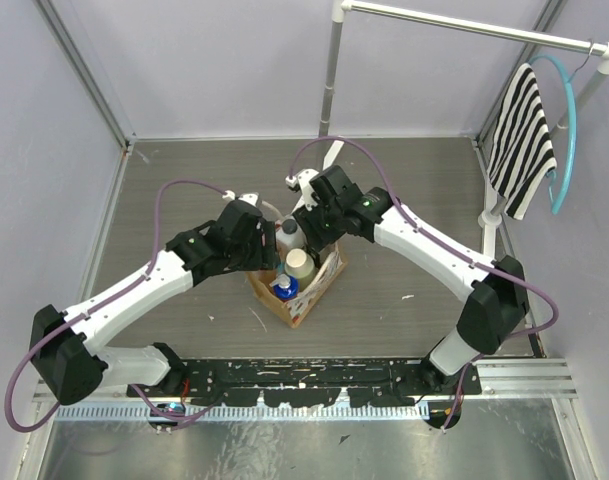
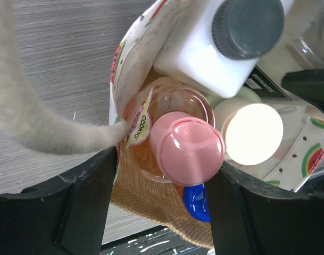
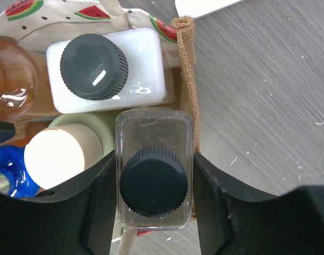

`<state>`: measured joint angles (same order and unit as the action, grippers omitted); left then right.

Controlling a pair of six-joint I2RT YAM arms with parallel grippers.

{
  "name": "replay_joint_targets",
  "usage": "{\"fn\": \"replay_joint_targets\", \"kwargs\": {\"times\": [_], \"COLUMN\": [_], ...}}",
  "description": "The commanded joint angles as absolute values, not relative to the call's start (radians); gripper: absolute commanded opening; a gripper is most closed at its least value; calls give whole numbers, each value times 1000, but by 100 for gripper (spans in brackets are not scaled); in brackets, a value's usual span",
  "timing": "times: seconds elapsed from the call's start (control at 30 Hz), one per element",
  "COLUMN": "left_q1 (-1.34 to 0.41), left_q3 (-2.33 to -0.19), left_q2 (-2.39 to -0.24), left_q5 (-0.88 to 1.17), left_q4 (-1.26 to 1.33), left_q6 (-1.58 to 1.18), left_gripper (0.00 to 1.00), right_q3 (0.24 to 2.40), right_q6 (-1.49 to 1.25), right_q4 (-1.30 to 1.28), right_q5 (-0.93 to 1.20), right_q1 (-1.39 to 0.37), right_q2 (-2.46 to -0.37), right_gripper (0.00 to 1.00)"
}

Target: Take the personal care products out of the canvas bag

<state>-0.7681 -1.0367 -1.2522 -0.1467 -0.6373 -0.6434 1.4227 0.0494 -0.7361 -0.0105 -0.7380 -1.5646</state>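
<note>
The canvas bag (image 1: 302, 298) stands upright mid-table between both arms, with a watermelon-print lining and several personal care products inside. My right gripper (image 3: 154, 158) is shut on the clear bottle (image 3: 154, 180), its fingers pressed on the bottle's two flat sides at the bag's burlap edge (image 3: 187, 74). Beside it are the white squarish bottle (image 3: 106, 69), the cream bottle (image 3: 58, 156) and a blue cap (image 3: 10, 170). My left gripper (image 2: 163, 159) stands open astride the peach bottle with the pink cap (image 2: 185, 149) and the bag's wall (image 2: 146, 196). From above, the cream cap (image 1: 300, 263) and blue cap (image 1: 284, 288) show.
A cream looped handle (image 2: 39, 117) hangs across the left wrist view. A striped cloth (image 1: 521, 140) and a blue hanger (image 1: 567, 130) hang from the white rail at the back right. A black rail (image 1: 314, 375) runs along the near edge. Lilac walls enclose the table.
</note>
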Motion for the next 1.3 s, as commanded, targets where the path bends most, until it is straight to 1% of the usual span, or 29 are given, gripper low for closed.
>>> {"fn": "replay_joint_targets", "kwargs": {"times": [0.0, 0.17, 0.33, 0.63, 0.67, 0.77, 0.87, 0.93, 1.07, 1.13, 1.27], "left_q1": [-768, -768, -768, -768, -767, -767, -768, -768, -767, -768, -768], "left_q3": [-1025, -1015, -1006, -995, -995, -993, -989, -988, -990, -989, -991], "left_q2": [-1253, -1247, -1246, -1245, -1247, -1249, -1250, -1252, -1260, -1262, -1262], "left_q5": [-128, -125, -118, -104, -103, -99, -98, -97, -89, -87, -81], "left_q4": [-620, -619, -615, -602, -601, -602, -600, -598, -593, -589, -587], "left_q6": [-644, -647, -652, -658, -658, -660, -660, -661, -663, -664, -664], "left_gripper": [71, 71, 71, 71, 72, 72, 72, 72, 72, 72, 72], "right_q3": [1592, 1609, 1575, 1337, 1321, 1312, 1336, 1363, 1406, 1418, 1415], "right_q6": [6, 0, -10, -98, -105, -101, -81, -70, -48, -39, -29], "right_q4": [-561, -543, -543, -441, -435, -451, -487, -514, -558, -572, -572], "right_q5": [-104, -127, -107, 40, 51, 28, -34, -80, -201, -209, -210], "right_q1": [-744, -743, -744, -746, -753, -787, -831, -856, -910, -920, -920], "right_q2": [-1395, -1373, -1378, -1396, -1404, -1426, -1433, -1434, -1440, -1443, -1455], "right_gripper": [23, 25, 26, 28, 29, 51, 64, 69, 72, 76, 77]}}
